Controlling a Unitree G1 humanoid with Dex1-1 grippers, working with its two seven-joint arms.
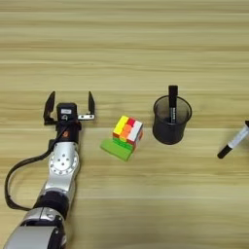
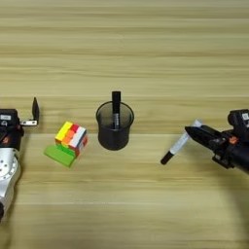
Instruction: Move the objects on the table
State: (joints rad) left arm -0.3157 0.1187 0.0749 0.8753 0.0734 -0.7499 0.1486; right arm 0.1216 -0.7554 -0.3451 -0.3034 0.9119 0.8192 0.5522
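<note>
While upright, mesh cup holds one black marker.

The left arm reaches up from the lower left corner, its silver forearm and round wrist joint leading to the left claw, whose two black fingers stand spread wide apart, pointing away from the robot, with a looped black cable hanging behind the wrist. The right claw enters from the right edge, lying low and pointing left, its fingers closed together around the white pen.
</note>
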